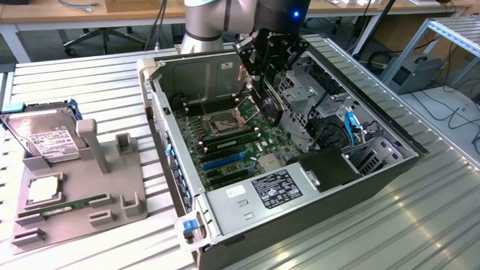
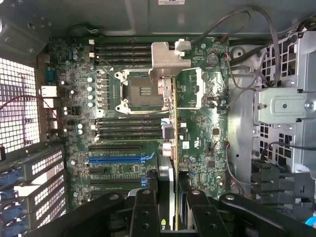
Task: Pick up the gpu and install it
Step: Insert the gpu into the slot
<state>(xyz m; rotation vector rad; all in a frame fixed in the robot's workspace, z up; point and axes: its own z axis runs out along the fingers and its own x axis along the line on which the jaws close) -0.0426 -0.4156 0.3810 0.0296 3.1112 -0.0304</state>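
Robot hand [image 2: 174, 185] gripping gpu [image 2: 172, 123], over motherboard [image 2: 207, 148]

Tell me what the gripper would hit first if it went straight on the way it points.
The gripper holds the gpu, which would lead and likely meet the motherboard beside the CPU socket; depth is unclear.

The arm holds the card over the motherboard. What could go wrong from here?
The thin brownish expansion card with silver bracket, clamped by the black fingers, hangs beside the open CPU socket; a slip could damage it.
The card lies crosswise to the long blue slot; lowered so, it may strike components.
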